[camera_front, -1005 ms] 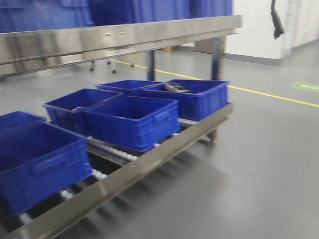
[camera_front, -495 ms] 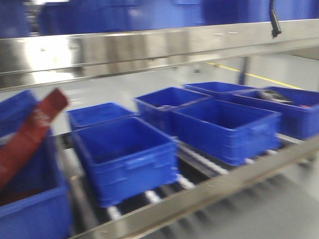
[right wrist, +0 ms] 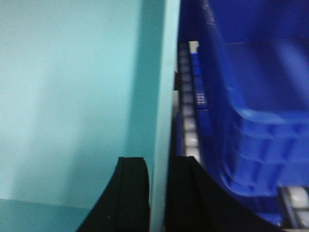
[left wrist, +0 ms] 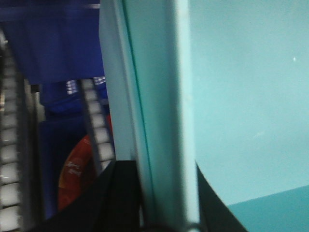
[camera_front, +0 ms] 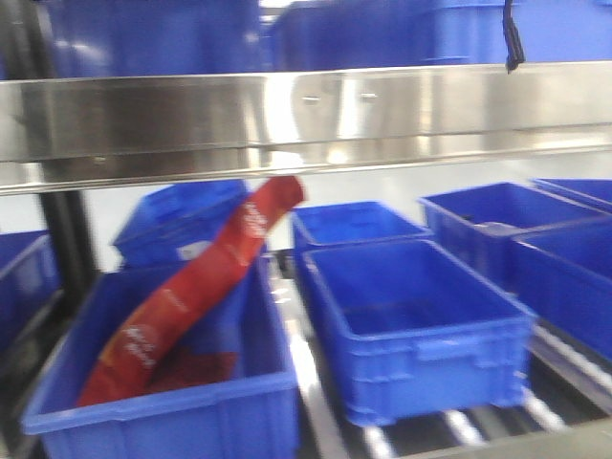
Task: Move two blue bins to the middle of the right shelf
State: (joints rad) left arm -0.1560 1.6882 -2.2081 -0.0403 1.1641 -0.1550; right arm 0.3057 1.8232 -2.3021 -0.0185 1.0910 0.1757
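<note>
In the left wrist view my left gripper (left wrist: 166, 203) is shut on the upright rim of a pale teal-blue bin (left wrist: 231, 96), with one black finger on each side of the wall. The right wrist view shows my right gripper (right wrist: 159, 193) shut on the thin edge of a bin wall of the same colour (right wrist: 72, 96). Neither gripper nor the held bin shows in the front view. That view faces a roller shelf (camera_front: 316, 421) with several dark blue bins, the nearest one holding a long red bag.
A steel shelf beam (camera_front: 306, 120) crosses the front view, with more blue bins (camera_front: 153, 33) above it. At the near left, one bin (camera_front: 182, 421) holds a long red bag (camera_front: 191, 296). A dark upright post (camera_front: 62, 239) stands at the left. A black cable (camera_front: 512, 38) hangs at the top right.
The front view has swung left along the shelf and come closer. The bins have slid right in the picture, the floor has left the view, and the bin with the red bag has come in.
</note>
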